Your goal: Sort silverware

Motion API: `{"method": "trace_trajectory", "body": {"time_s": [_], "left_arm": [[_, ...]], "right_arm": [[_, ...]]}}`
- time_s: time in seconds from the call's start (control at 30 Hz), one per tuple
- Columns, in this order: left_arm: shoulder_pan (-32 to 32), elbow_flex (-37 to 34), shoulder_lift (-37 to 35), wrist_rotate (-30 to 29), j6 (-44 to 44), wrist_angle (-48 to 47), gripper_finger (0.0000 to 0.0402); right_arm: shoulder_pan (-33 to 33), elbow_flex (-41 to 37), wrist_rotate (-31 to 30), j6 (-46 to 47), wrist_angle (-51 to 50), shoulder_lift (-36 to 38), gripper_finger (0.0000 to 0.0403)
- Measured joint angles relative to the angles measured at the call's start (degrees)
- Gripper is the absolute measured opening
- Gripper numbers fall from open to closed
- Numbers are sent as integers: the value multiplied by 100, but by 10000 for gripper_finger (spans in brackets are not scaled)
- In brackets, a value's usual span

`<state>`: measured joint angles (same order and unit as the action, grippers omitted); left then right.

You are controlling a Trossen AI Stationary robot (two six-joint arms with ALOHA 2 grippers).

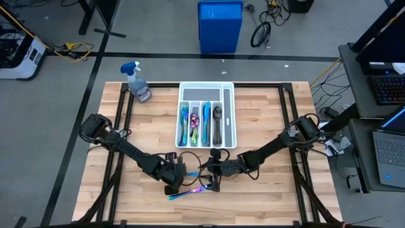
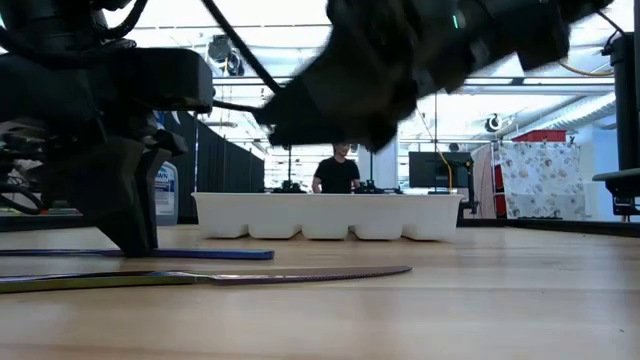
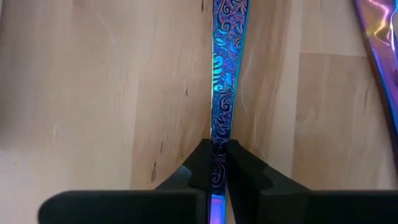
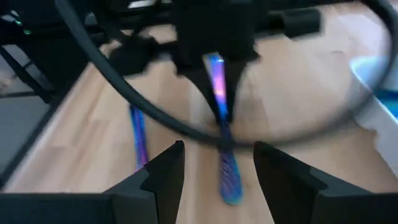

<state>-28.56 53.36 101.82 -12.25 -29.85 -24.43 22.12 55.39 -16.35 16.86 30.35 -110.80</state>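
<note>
A white compartmented tray (image 1: 230, 117) at the table's far middle holds sorted silverware. Two loose pieces lie on the wood near the front: a blue engraved piece (image 1: 181, 194) and a purple iridescent piece (image 1: 204, 187). In the low view they lie flat as a blue strip (image 2: 190, 254) and a knife-like blade (image 2: 300, 274). My left gripper (image 1: 176, 185) is down at the table, shut on the blue piece. My right gripper (image 1: 214, 180) is open just to its right and raised off the table in the low view (image 2: 350, 90). My left gripper (image 3: 217, 171) pinches the blue piece's engraved handle (image 3: 217, 143) between its two fingers. The fingers come from above, pointing down, one on each long edge. The piece runs on ahead of the fingers and lies flat on the table (image 4: 229, 177).
A spray bottle (image 1: 138, 82) stands at the far left corner. A blue bin (image 1: 219, 25) sits on the floor beyond the table. A person (image 2: 337, 172) stands in the room behind. Bare wood lies left and right of the tray (image 2: 325, 215) and along the near edge.
</note>
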Motion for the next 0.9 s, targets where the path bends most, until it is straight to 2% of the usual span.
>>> {"method": "trace_trajectory", "body": {"time_s": [0.2,0.43,0.53,0.63,0.9], "left_arm": [[0,4,2,-19,177,16,18],[4,7,2,-38,224,14,18],[2,9,4,-51,234,14,17],[3,9,-21,-87,233,16,17],[3,4,-61,-139,324,11,17]], "right_arm": [[-18,958,-262,183,-1304,3,176],[-183,988,-367,782,-1782,-26,176],[-144,840,-377,718,-1746,-104,176],[-135,701,-329,711,-1286,-280,176],[-152,691,-304,775,-802,-862,176]]}}
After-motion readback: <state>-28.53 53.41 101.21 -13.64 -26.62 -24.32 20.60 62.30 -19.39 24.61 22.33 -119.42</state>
